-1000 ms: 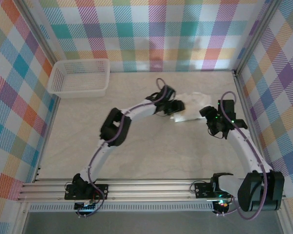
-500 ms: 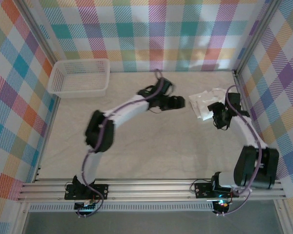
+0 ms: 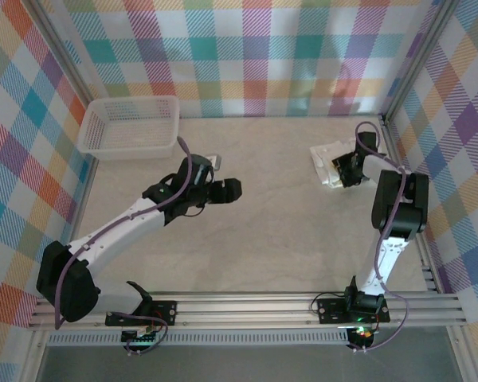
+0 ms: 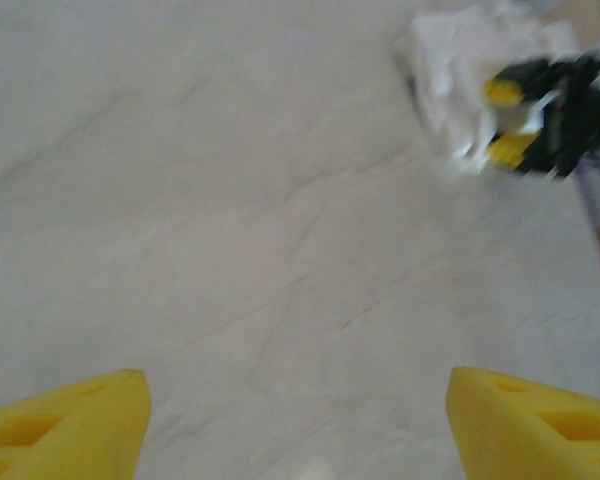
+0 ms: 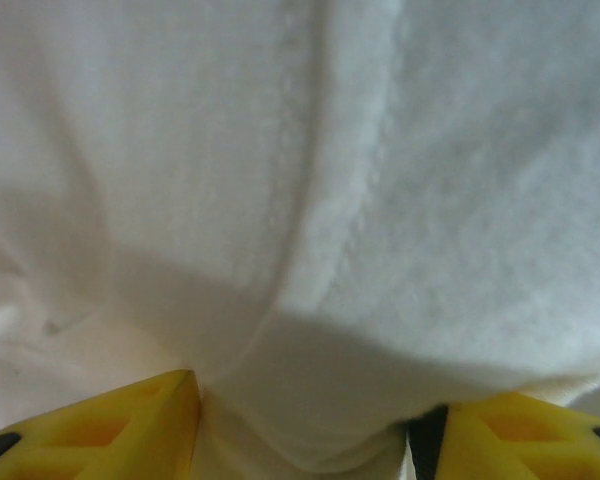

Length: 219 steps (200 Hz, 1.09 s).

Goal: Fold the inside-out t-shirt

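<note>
The inside-out t-shirt [image 3: 327, 159] lies as a crumpled white bundle at the back right of the table, close to the right wall. My right gripper [image 3: 344, 169] is pressed into its right side. In the right wrist view, white fabric [image 5: 280, 150] bulges between the two yellow fingers of the right gripper [image 5: 310, 425]; the jaws stand apart, and a dark gap shows beside the right finger. My left gripper [image 3: 234, 189] hovers open over bare table left of centre, far from the shirt. Its wrist view shows the shirt [image 4: 450, 60] and the right gripper [image 4: 508, 120] far off, blurred.
A white mesh basket [image 3: 131, 127] stands at the back left corner. Checked walls enclose the table on three sides, and the right wall [image 3: 406, 159] runs just beside the shirt. The pale marbled tabletop [image 3: 279, 231] stretches between the two arms.
The left arm has swung back to the left, away from the shirt, with its jaws opening. The right gripper has moved toward the back into the shirt, now bunched further right, its jaws narrowing.
</note>
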{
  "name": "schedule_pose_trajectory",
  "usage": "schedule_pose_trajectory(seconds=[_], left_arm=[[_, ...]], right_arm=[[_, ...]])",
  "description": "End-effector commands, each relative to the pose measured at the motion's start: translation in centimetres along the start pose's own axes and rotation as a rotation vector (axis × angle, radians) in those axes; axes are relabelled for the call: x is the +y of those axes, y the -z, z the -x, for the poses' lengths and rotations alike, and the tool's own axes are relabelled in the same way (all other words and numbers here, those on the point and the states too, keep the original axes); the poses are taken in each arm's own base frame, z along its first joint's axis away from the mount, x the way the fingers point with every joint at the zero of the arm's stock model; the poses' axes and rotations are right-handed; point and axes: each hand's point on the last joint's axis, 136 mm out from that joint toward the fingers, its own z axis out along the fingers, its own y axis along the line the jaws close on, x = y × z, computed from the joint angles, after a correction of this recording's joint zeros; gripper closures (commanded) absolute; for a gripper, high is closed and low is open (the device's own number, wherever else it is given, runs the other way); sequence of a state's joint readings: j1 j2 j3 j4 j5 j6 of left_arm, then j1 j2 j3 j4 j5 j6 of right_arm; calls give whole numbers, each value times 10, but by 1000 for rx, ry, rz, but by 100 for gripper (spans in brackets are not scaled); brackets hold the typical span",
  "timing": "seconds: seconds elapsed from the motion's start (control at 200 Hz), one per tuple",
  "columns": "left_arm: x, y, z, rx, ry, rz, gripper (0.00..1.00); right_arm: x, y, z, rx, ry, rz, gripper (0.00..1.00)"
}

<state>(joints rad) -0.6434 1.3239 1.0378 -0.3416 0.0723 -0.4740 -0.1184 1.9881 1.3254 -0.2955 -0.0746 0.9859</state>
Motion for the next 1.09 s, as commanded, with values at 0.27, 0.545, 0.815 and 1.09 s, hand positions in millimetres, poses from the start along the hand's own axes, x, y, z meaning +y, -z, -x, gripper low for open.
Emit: schedule_pose_trajectory(seconds=[0.27, 0.545, 0.815, 1.09], left_arm=[[46, 39, -31, -82, 50, 94, 21], [56, 57, -10, -210, -144, 168, 1], [128, 85, 34, -455, -310, 618, 0], [222, 102, 25, -595, -139, 839, 0]], right_arm=[[57, -50, 85, -118, 51, -47, 42], [129, -28, 106, -94, 282, 71, 33], [156, 107, 59, -165, 573, 260, 20], [54, 196, 5, -494, 750, 263, 7]])
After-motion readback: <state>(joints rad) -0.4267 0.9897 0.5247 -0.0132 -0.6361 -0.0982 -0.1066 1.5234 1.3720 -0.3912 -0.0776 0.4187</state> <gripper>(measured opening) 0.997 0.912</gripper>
